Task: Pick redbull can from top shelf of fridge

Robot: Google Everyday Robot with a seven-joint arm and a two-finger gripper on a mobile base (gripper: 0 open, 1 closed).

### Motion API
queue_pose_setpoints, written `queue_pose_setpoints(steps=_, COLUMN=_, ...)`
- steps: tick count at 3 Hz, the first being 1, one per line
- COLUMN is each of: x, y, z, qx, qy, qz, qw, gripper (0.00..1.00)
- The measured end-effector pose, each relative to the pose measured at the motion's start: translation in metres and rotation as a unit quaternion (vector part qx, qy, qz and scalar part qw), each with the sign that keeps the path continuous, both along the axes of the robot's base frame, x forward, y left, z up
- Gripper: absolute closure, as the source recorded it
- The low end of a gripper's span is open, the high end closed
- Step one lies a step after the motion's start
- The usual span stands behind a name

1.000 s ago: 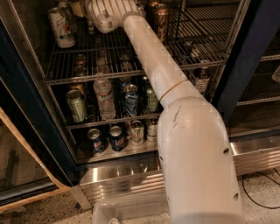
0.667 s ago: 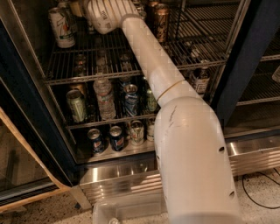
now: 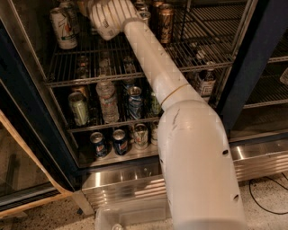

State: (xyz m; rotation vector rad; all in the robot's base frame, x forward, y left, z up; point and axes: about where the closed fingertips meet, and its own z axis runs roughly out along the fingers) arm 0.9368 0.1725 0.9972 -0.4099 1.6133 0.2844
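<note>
View: camera view, looking down the arm into the open fridge point(image 3: 250, 72).
Arm point(image 3: 155, 72): white, rising from the lower right to the upper left, crossing every rack.
Gripper point(image 3: 92, 8): at the arm's far end, over the left part of the top shelf point(image 3: 90, 67), at the upper edge of the view.
Grip: cannot tell whether it is released or grasping anything; the wrist housing covers it.
Redbull can point(image 3: 144, 15): apparently the slim silvery can on the top shelf, just right of the arm and partly hidden by it; blue markings cannot be made out.
Gold can point(image 3: 165, 22): upright on the top shelf, right of the arm, just beyond the silvery can.
White can point(image 3: 63, 28): upright on the top shelf, left of the arm, near the gripper.
Water bottle point(image 3: 108, 101): one rack lower, left of the arm, between a green can point(image 3: 78, 108) and a blue can point(image 3: 134, 102).
Small bottle point(image 3: 206, 83): right of the arm, on the middle rack.
Bottom cans point(image 3: 119, 141): a row left of the arm, above the steel base point(image 3: 261, 159).
</note>
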Motion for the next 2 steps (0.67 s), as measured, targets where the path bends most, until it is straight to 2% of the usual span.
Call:
queue_pose_setpoints(steps=1, x=0.0028, y=0.0003, z=-0.0069, qx=0.003, qy=0.005, qz=-0.005, qw=1.0, gripper=0.42)
queue_pose_setpoints(steps=2, x=0.004, y=0.001, z=-0.0115, qx=0.004, qy=0.008, qz=-0.007, qw=0.9999, gripper=0.42)
